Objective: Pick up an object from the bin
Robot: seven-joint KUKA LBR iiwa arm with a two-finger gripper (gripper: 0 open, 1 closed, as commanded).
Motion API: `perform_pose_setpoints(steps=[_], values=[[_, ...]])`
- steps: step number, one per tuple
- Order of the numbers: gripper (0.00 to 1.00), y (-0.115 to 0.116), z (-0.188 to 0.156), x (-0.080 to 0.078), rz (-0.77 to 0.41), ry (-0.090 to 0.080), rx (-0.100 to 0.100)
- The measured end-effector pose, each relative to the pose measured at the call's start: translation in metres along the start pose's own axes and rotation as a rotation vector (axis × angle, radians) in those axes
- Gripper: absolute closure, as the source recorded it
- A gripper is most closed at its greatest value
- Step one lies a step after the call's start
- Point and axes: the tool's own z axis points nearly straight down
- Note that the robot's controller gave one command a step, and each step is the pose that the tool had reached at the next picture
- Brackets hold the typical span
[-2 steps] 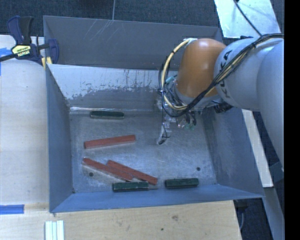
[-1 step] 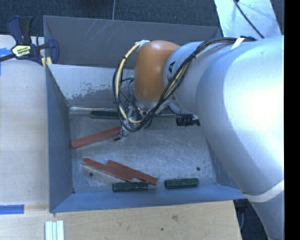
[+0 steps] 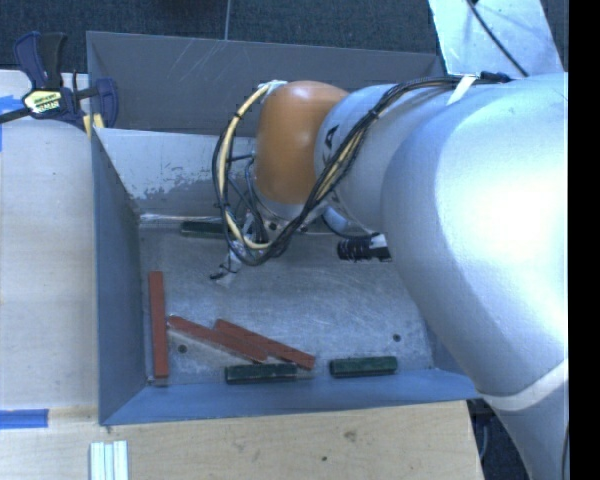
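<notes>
- My hand [image 3: 232, 260] hangs low over the floor of the bin [image 3: 115, 298], close to the back wall. It sits under my orange wrist cover [image 3: 290, 143] and its cables, which hide it, so I cannot tell whether it is wide or narrow.
- The nearest thing is a short dark green bar [image 3: 202, 229]. It lies flat along the foot of the back wall, just beyond my hand and a little to one side. I cannot tell whether I touch it.
- The floor right under my hand looks bare.
- The rest lies well in front of my hand, toward the near wall:
  - a red-brown stick [image 3: 158, 328] along the side wall
  - two long red-brown slats [image 3: 242, 340], one overlapping the other
  - two more green bars [image 3: 260, 373] [image 3: 363, 367]
- I judge that the pick is not yet made.
- The bar by the wall seems my likeliest target, but the wall crowds it.
- I would take it across its narrow width, come straight down, and stay clear of the wall.
- I would close only once I am level with the bar, or it may skid along the wall or squirt out.
</notes>
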Motion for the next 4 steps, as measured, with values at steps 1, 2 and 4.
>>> perform_pose_setpoints(steps=[1,2,4], values=[[1.00,0.0017,-0.0012,-0.0002,-0.002,-0.004,-0.003],[0.00,0.0015,-0.0001,0.0007,-0.003,-0.001,-0.002],[1.00,-0.0008,0.0003,-0.0045,0.104,-0.001,-0.007]])
